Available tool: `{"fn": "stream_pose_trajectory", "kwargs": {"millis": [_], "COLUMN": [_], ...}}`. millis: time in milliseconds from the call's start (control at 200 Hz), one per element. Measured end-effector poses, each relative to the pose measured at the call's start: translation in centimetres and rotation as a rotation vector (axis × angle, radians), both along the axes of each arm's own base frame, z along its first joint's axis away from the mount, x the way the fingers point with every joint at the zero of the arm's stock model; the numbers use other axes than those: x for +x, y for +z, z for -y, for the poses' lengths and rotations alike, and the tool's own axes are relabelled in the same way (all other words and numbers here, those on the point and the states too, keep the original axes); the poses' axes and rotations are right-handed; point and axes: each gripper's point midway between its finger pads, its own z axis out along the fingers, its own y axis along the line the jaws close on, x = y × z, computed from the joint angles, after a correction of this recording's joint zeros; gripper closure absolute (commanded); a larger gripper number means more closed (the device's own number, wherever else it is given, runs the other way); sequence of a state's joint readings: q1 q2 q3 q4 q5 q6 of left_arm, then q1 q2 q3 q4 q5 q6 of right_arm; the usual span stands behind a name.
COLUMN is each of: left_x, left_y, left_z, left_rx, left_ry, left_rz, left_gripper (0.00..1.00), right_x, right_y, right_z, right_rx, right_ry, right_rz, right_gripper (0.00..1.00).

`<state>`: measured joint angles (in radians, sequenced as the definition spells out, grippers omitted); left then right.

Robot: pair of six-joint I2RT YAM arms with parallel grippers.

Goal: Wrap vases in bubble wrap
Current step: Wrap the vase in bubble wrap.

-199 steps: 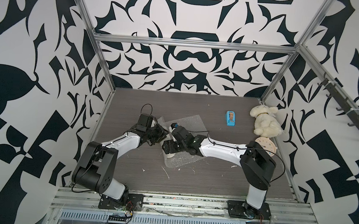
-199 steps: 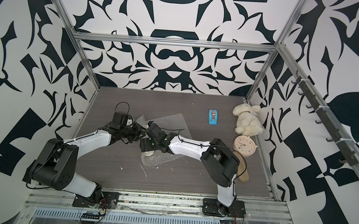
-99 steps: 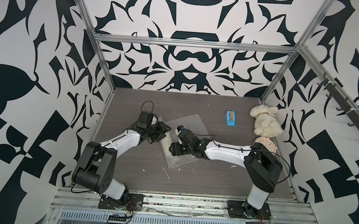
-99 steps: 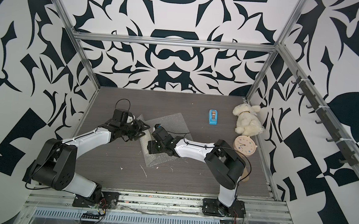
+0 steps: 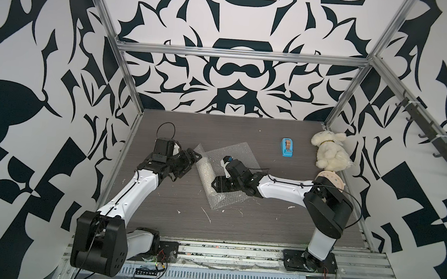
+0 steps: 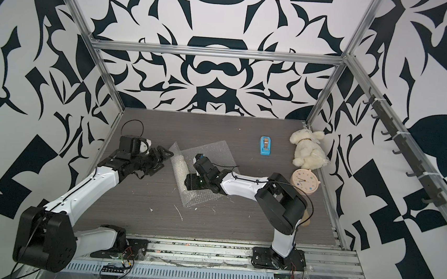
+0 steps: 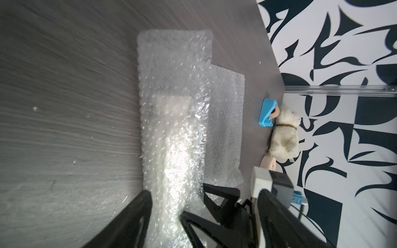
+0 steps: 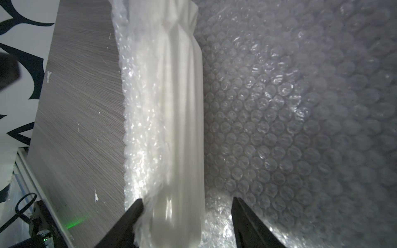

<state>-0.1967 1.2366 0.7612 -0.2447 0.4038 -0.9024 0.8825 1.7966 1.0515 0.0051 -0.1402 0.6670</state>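
The cream ribbed vase (image 8: pixel 182 103) lies on its side along the left edge of the bubble wrap (image 5: pixel 238 157), and that edge is folded over it. In both top views it shows as a pale roll, the vase (image 5: pixel 205 172) under the wrap (image 6: pixel 212 151). My right gripper (image 8: pixel 187 203) is open. It straddles the vase's base end: one finger touches the wrap and the other stands apart. From above, the right gripper (image 5: pixel 217 184) sits at the roll's near end. My left gripper (image 7: pixel 205 193) is open at the roll's far end and holds nothing. The left gripper (image 5: pixel 195 157) is just left of the roll.
A blue tape dispenser (image 5: pixel 287 148) stands at the back right. A cream plush bunny (image 5: pixel 329 154) and a round pink clock (image 6: pixel 305 180) lie by the right wall. White scraps (image 5: pixel 207 215) dot the table in front of the wrap. The left wall is close behind the left arm.
My left gripper has gone from shut to open and let go of the wrap's edge, which now lies folded over the vase. The right gripper narrowed a little and shifted along the vase.
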Motion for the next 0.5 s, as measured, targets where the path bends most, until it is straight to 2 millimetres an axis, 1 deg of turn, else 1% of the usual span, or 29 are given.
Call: {"fn": "stream_pose_trajectory", "kwargs": {"millis": [130,215,335,505], "left_x": [-0.5,-0.5,0.5,1.0], "left_y": [-4.2,-6.0,-6.9,-8.4], "left_z": [0.5,0.9,1.6,2.1], "left_rx": [-0.013,-0.034,-0.067,-0.059], "left_ry": [-0.034,-0.044,-0.058,-0.066], "left_rz": [-0.070,-0.092,-0.082,-0.109], "left_gripper": [0.16,0.16,0.16,0.16], "right_x": [0.0,0.1,0.1,0.6], "right_y": [0.0,-0.1,0.0,0.0], "right_z": [0.2,0.2,0.5,1.9], "right_rx": [0.006,0.014,0.024,0.024], "right_ry": [-0.003,-0.003,-0.004,-0.031], "right_rz": [-0.011,-0.018,-0.024,-0.031], "right_gripper": [0.32,0.32,0.32,0.31]}}
